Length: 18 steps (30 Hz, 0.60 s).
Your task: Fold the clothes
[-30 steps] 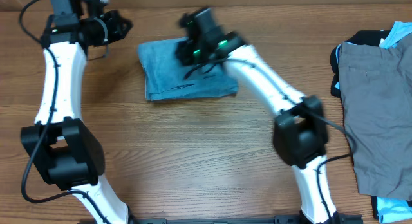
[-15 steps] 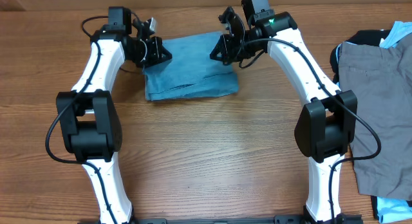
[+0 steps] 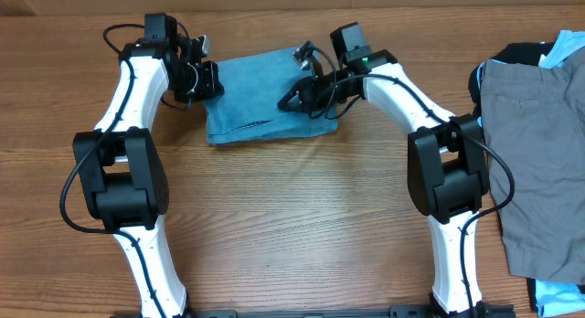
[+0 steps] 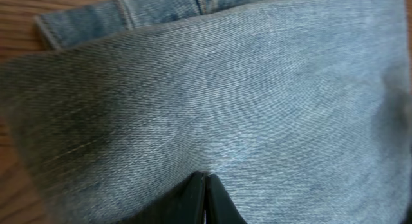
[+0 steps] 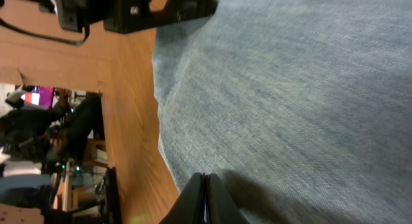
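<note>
The light-blue denim jeans [image 3: 260, 103] lie folded into a compact rectangle on the wooden table at the back centre. My left gripper [image 3: 209, 80] is shut, its tips resting on the left edge of the fold; in the left wrist view its closed fingertips [image 4: 205, 184] lie on the denim [image 4: 244, 89], with a waistband seam [image 4: 96, 19] at the upper left. My right gripper [image 3: 289, 101] is shut, its tips just above the middle of the fold; the right wrist view shows the closed gripper [image 5: 205, 182] on denim [image 5: 296, 89]. Nothing shows between either pair of jaws.
A pile of clothes lies at the right edge: grey trousers [image 3: 539, 153] on top, a black garment [image 3: 512, 55] and a pale-blue one [image 3: 567, 44] beneath, with more pale blue [image 3: 556, 295] at the front. In the right wrist view the left arm [image 5: 129, 11] is close.
The left arm has come down to the jeans' left edge. The right gripper has moved from the jeans' right edge toward the middle of the fold.
</note>
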Motion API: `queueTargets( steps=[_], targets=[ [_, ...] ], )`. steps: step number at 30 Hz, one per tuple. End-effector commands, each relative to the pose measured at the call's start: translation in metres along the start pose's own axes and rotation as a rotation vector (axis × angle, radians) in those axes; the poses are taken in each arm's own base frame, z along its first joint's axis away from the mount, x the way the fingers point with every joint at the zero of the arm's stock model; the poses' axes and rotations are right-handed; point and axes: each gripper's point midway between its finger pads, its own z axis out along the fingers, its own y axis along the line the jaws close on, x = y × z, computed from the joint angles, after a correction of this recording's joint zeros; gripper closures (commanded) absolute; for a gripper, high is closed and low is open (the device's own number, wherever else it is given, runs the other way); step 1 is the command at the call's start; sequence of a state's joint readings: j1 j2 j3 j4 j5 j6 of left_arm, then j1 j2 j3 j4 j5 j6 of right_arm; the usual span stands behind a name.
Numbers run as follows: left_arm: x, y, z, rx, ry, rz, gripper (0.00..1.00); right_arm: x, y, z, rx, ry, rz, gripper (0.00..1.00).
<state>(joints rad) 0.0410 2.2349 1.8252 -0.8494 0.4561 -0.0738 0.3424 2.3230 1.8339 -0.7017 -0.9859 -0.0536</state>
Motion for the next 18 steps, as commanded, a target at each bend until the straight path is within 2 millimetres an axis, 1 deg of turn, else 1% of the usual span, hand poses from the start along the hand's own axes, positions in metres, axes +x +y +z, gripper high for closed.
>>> queueTargets(
  steps=[1,4,5,9,10,11,13,15,17,18],
  targets=[
    [0.002,0.017,-0.001,-0.084,-0.002,0.030,0.96,0.018,-0.010,0.016,0.007,0.029,0.003,0.94],
    [0.006,0.026,0.009,-0.101,0.016,0.022,0.96,0.035,-0.022,0.027,0.049,0.058,0.026,0.94],
    [0.009,0.029,0.016,-0.101,0.031,0.015,0.96,0.041,-0.027,0.030,0.067,0.069,0.037,0.94],
    [0.023,0.043,0.041,-0.107,0.091,-0.006,0.96,0.059,-0.039,0.033,0.103,0.096,0.070,0.94],
    [0.026,0.046,0.045,-0.107,0.100,-0.008,0.96,0.063,-0.043,0.034,0.119,0.103,0.081,0.94],
    [0.026,0.047,0.046,-0.114,0.100,-0.006,0.96,0.067,-0.046,0.034,0.130,0.108,0.088,0.94],
    [0.020,0.050,0.043,-0.137,0.078,0.003,0.96,0.070,-0.051,0.034,0.152,0.112,0.096,0.94],
    [0.008,0.048,0.036,-0.135,0.046,0.010,0.96,0.071,-0.056,0.034,0.175,0.109,0.101,0.94],
    [-0.012,0.033,0.016,-0.090,-0.005,0.011,0.96,0.070,-0.059,0.034,0.189,0.102,0.111,0.94],
    [-0.028,0.018,-0.002,-0.050,-0.047,0.020,0.96,0.069,-0.059,0.035,0.190,0.096,0.124,0.94]
  ],
)
